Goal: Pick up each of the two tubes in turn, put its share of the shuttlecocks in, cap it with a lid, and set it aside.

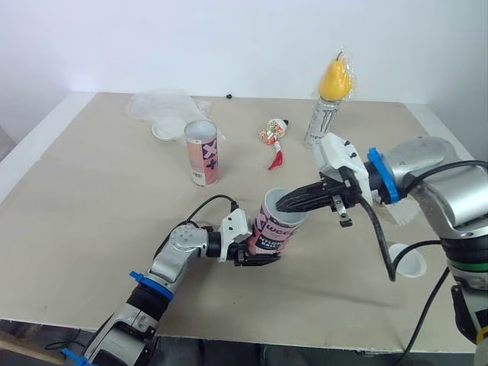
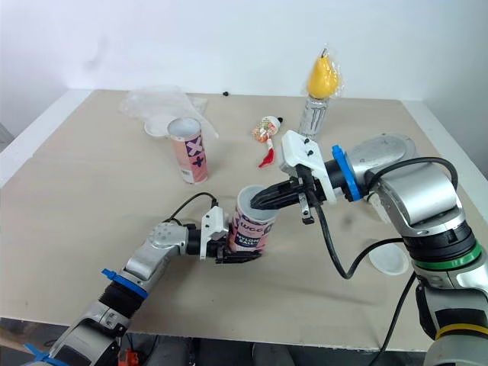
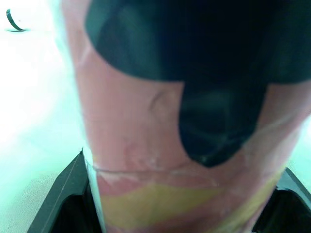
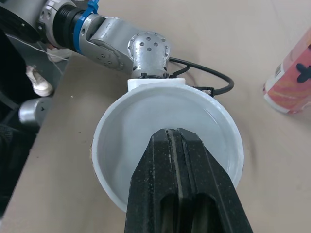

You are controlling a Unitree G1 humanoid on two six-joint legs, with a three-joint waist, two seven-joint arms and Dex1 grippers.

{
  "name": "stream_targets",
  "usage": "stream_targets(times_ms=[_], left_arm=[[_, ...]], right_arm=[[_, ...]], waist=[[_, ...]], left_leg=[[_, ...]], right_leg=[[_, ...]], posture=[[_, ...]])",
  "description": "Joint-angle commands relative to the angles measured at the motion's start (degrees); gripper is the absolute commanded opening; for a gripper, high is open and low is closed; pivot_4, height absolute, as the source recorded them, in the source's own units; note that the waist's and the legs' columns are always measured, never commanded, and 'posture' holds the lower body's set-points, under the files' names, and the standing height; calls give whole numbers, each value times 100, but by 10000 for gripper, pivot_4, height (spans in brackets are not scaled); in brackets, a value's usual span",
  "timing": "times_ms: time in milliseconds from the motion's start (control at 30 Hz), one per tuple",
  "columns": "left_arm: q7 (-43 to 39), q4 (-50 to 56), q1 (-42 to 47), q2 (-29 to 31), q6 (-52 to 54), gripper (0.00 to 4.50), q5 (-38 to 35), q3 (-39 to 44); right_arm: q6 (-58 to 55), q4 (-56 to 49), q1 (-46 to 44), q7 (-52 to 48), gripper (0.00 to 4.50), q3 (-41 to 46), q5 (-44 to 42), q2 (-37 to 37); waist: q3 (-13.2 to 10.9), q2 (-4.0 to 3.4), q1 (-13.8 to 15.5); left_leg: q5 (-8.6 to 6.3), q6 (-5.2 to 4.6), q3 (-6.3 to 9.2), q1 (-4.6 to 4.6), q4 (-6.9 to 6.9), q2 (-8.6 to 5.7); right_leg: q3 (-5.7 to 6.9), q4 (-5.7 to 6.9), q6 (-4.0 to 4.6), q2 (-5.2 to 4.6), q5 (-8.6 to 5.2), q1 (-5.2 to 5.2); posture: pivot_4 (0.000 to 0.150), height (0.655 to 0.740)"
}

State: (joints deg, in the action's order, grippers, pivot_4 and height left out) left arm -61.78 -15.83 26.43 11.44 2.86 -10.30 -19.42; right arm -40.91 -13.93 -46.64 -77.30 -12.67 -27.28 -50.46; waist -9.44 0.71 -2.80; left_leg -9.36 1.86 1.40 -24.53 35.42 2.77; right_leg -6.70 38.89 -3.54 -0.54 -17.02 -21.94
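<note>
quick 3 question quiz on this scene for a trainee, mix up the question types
1. True or false: the left gripper has its jaws shut on the tilted tube.
2. The second tube is: A) standing upright near the plastic bag; B) lying flat at the table edge; C) inside the bag.
3. Fill in: the yellow pear sits on top of the ___.

Key: 1 true. 2 A. 3 can.
</note>
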Motion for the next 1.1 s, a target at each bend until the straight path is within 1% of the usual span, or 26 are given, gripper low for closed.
stream_targets(times_ms=[33,167,267,333,533,667,733,767,800,833,900,933,1000,1067,1100], left_arm=[[71,-132,-57,32,27,29896,52,37],[90,-188,-50,27,-27,29896,25,95],[81,-242,-80,34,-105,29896,2,130],[80,-278,-100,44,-164,29896,-9,148],[50,-434,-85,85,-346,29896,-34,196],[27,-474,-80,106,-411,29896,-43,233],[18,-482,-82,114,-431,29896,-54,246],[10,-469,-90,120,-436,29896,-62,248],[-1,-458,-98,126,-439,29896,-70,248],[-13,-442,-106,133,-439,29896,-77,243],[-54,-427,-114,156,-438,29896,-80,223],[-68,-422,-114,164,-439,29896,-79,216],[-82,-416,-115,171,-438,29896,-82,216],[-104,-435,-96,164,-437,29896,-84,225],[-119,-449,-85,156,-440,29896,-86,224]], right_arm=[[-103,-10,-67,-6,545,-288,71,203],[-455,65,-555,-56,545,72,-326,388],[-746,88,-792,-127,545,327,-615,310],[-851,122,-878,-104,545,476,-742,250],[-1113,503,-911,297,545,1256,-1010,33],[-873,845,-437,854,545,1925,-845,-103],[-796,880,109,1202,545,2337,-813,-86],[-747,802,536,1320,3280,2549,-796,-88],[-552,749,883,1494,3280,2794,-775,23],[-558,716,1135,1807,7540,3044,-809,168],[-281,329,1932,1965,15021,3262,-782,317],[-260,33,2314,1983,20767,3304,-870,400],[-263,-461,2876,1995,30456,3312,-1074,527],[-129,-905,3445,1929,39172,3127,-1119,643],[11,-1071,3714,1894,44561,2984,-1068,718]], waist=[[0,0,-7],[-5,1,-3],[-5,0,5],[-5,0,9],[-6,2,7],[-7,4,5],[-7,11,9],[-8,10,4],[-6,9,11],[-8,11,11],[-6,-1,9],[-6,-6,8],[-2,-14,-3],[-4,-21,-11],[-5,-18,-12]], left_leg=[[0,0,0,2,0,0],[0,0,1,2,-2,0],[1,-1,1,-36,-1,-1],[2,-2,3,-56,-2,-1],[0,-1,12,-58,-9,-3],[0,-1,13,-57,-9,-3],[0,-1,15,-57,-10,-3],[0,-1,16,-59,-10,-3],[0,-1,13,-59,-9,-3],[1,-2,16,-58,-15,-5],[0,-1,22,-58,-14,-4],[0,-1,20,-59,-15,-5],[0,-2,23,-58,-19,-6],[-1,-3,25,-55,-20,-4],[-1,-3,26,-54,-19,-4]], right_leg=[[0,0,0,0,0,0],[-2,1,6,0,7,-1],[-3,0,6,0,11,-21],[-2,0,-17,1,25,-38],[-1,0,-19,5,14,-38],[-1,1,-17,8,15,-39],[0,-1,-18,9,14,-35],[-1,-2,-19,10,13,-33],[-4,-1,-20,9,14,-35],[-5,-3,-23,12,13,-32],[-3,-1,-24,16,9,-30],[-5,1,-25,16,9,-32],[-5,3,-26,20,6,-33],[-7,6,-26,25,6,-33],[-7,8,-26,25,6,-32]], posture=[[1500,7400],[1500,7400],[1500,7400],[1500,7400],[1500,7400],[1500,7400],[1500,7400],[1500,7400],[1500,7400],[1500,7400],[1500,7400],[1500,7400],[1500,7400],[1500,7400],[1500,7400]])
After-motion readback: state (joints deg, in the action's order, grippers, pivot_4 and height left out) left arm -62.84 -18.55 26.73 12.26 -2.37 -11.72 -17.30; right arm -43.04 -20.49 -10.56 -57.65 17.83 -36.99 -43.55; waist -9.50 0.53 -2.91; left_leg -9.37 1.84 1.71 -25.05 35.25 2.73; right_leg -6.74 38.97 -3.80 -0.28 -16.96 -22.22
